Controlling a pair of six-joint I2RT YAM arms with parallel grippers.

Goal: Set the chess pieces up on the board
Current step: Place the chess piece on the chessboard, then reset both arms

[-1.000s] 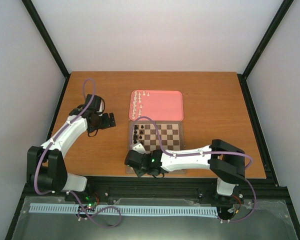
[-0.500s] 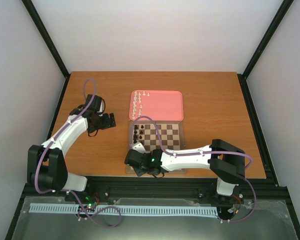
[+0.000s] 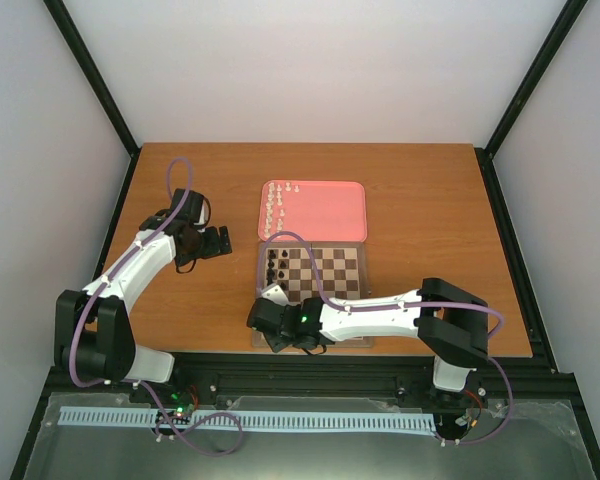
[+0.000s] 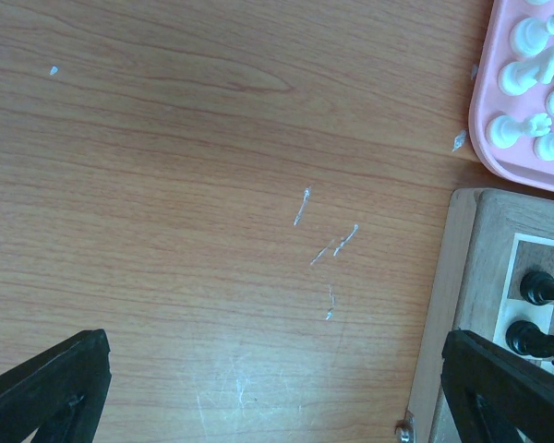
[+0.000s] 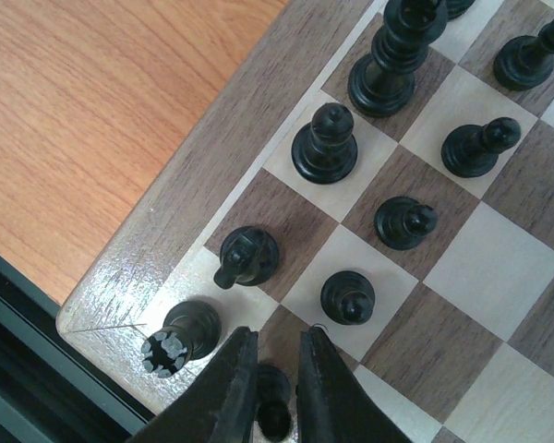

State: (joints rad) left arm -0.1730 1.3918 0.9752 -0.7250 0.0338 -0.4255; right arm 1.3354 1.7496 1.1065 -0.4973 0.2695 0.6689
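Right wrist view: the right gripper (image 5: 270, 374) hangs over the near-left corner of the board (image 5: 203, 175). Its fingers are narrowly parted around a black pawn (image 5: 275, 420), which is half hidden, so I cannot tell whether they pinch it or stand clear. Close by stand a rook (image 5: 178, 339), a knight (image 5: 246, 257) and a bishop (image 5: 324, 145). The cream pieces (image 3: 273, 205) stand along the left edge of the pink tray (image 3: 330, 210).

Over bare desk (image 4: 166, 185) beside the board's left edge, the left gripper (image 4: 272, 388) hovers with fingers spread wide, holding nothing.

These pieces look light, rigid and glossy (apt to slip or topple). They are probably best pinched at the slim neck from straight above.
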